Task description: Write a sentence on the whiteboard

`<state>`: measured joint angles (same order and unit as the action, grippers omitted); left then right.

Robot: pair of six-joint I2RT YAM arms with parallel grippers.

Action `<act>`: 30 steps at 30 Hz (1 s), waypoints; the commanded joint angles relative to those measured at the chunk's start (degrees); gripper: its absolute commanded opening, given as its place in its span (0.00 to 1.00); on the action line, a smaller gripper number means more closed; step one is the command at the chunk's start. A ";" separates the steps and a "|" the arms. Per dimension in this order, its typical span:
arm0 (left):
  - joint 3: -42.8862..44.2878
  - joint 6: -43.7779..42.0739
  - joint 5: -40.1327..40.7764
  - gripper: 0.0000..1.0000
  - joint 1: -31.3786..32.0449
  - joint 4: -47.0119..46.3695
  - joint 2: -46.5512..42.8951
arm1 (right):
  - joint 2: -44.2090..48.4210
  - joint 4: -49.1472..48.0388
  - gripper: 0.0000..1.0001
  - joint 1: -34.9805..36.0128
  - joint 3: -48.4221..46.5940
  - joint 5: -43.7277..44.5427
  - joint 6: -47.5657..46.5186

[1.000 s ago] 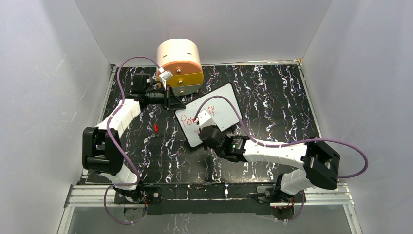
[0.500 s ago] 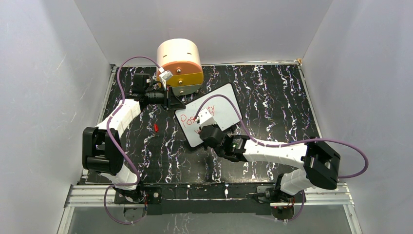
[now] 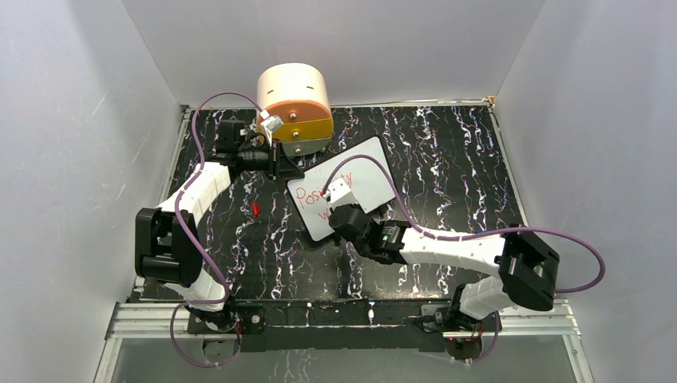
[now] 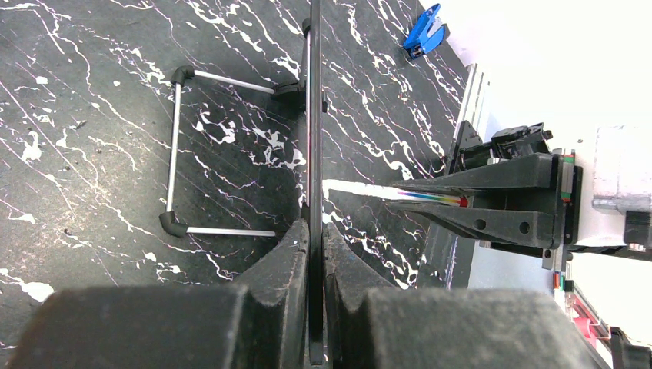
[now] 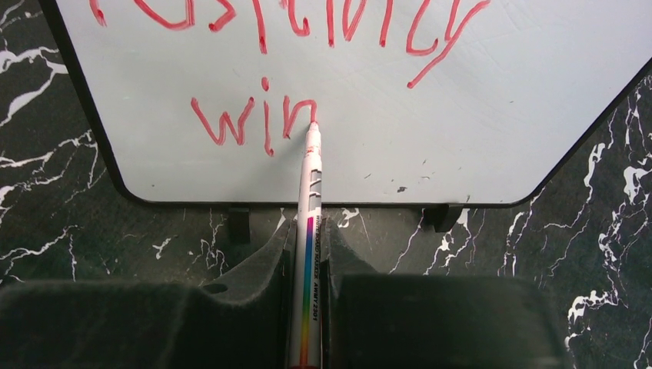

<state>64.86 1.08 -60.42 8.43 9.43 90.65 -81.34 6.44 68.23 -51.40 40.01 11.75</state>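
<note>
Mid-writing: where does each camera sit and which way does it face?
Top external: above and behind the robot, looking down; left arm and right arm show, whiteboard at centre.
Left wrist: looking along the left gripper clamped on the whiteboard's edge.
Right wrist: looking along the right gripper and its marker at the red lettering.
Shared: both wrist views show the marker.

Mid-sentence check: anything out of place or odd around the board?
One small red piece lies loose on the black marbled table, left of the white rectangular whiteboard; too small to identify. The red handwritten lettering slants. Nothing looks spilled or damaged.
</note>
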 commanded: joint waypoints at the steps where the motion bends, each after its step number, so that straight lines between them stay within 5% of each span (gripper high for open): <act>1: -0.93 -1.88 4.71 0.00 0.45 3.52 1.82 | 1.18 1.05 0.00 -0.29 0.42 -1.06 1.59; 30: -0.96 -2.07 5.23 0.00 0.45 3.69 1.79 | 8.89 -2.28 0.00 -3.27 4.73 0.96 0.80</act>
<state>64.86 1.08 -60.42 8.43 9.43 90.65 -74.17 7.51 65.52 -46.76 40.51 12.34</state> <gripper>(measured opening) 0.060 0.206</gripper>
